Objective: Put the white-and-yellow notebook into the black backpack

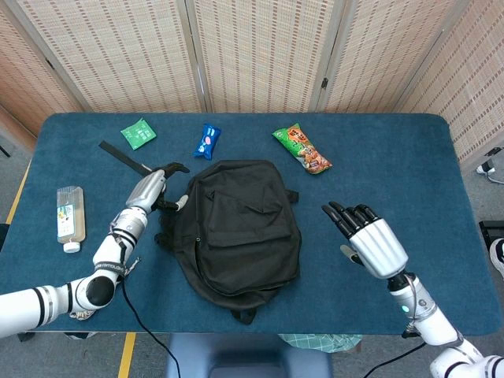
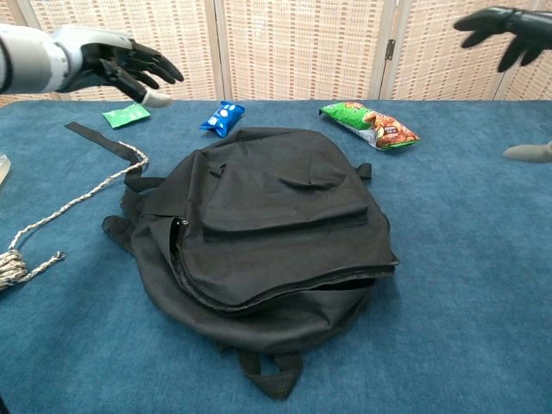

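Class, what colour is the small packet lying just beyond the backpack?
Blue packet, clearest in the head view.

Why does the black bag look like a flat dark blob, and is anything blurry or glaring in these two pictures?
Head view: light is even and soft, with no glare; the black backpack keeps only faint folds. Chest view: closer and lower, so its creases and the opening's edge show; the right hand is cut by the frame and slightly soft, and the left hand is slightly soft too.
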{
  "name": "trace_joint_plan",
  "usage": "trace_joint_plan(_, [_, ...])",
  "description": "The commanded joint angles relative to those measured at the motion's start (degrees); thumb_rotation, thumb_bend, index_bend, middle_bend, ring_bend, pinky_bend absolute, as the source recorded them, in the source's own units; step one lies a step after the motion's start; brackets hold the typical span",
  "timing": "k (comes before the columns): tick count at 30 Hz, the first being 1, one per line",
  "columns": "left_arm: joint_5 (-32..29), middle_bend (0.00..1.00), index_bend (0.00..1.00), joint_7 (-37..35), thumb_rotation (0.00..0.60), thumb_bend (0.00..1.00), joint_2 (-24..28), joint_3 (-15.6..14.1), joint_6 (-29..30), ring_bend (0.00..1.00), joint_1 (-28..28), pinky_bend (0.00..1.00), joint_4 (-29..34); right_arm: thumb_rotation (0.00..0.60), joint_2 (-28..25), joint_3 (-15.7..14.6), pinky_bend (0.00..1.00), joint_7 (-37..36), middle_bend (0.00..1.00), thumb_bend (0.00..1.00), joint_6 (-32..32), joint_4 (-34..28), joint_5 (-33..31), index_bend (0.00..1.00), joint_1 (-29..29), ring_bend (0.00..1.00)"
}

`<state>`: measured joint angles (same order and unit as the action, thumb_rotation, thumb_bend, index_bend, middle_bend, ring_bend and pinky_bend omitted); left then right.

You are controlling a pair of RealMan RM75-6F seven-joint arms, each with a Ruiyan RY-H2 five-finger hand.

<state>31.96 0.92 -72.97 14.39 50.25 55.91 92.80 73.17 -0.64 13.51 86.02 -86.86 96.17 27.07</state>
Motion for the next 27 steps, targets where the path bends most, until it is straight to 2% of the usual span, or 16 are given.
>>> trace_joint_plan(1, [13.0,0.17,0.28,0.5,0.6,0.45,2.0,-4.7,10.4,0.14,-7.9,0.01,4.2,0.6,-4.2,-0.2,0.33,-5.0,0.23,0.23,-2.0,-2.1,-3.0,0.14,-1.8,0.35])
trace_joint_plan(3, [17.9,0.17,0.29,-0.7,0.6,0.45,2.8,-6.3,13.9,0.14,-11.1,0.01,5.2,0.6,-5.7,-0.7,0.31,-7.1,0.21,0.23,-2.9,-2.5,-4.2,0.14,-2.8,0.34])
trace_joint_plan(7, [26.4,0.17,0.28,-2.2,0.6,0.45,4.0,-9.5,20.1,0.13,-16.9,0.0,5.6,0.6,-8.6,-1.7,0.18,-10.9,0.09,0.23,-4.8,-4.0,-6.3,0.08,-4.5,0.22])
trace_joint_plan(12, [35.3,0.17,0.24,-2.6,0.6,0.45,4.5,-13.3,28.8,0.13,-24.1,0.0,5.3,0.6,-10.4,-2.4,0.09,-15.7,0.05,0.23,-3.6,-3.9,-7.1,0.01,-7.7,0.15])
trace_joint_plan(23, [42.8,0.17,0.25,-1.0,0.6,0.45,4.6,-18.8,40.9,0.12,-37.7,0.0,6.3,0.6,-11.0,-2.1,0.07,-14.4,0.05,0.23,3.6,-4.0,-11.8,0.0,-17.2,0.14])
trace_joint_plan(27, [44.0,0.17,0.25,2.6,0.6,0.45,4.9,-20.3,41.9,0.12,-40.6,0.0,7.2,0.6,-10.5,-1.3,0.08,-14.4,0.06,0.23,5.1,-3.6,-13.5,0.0,-19.6,0.15])
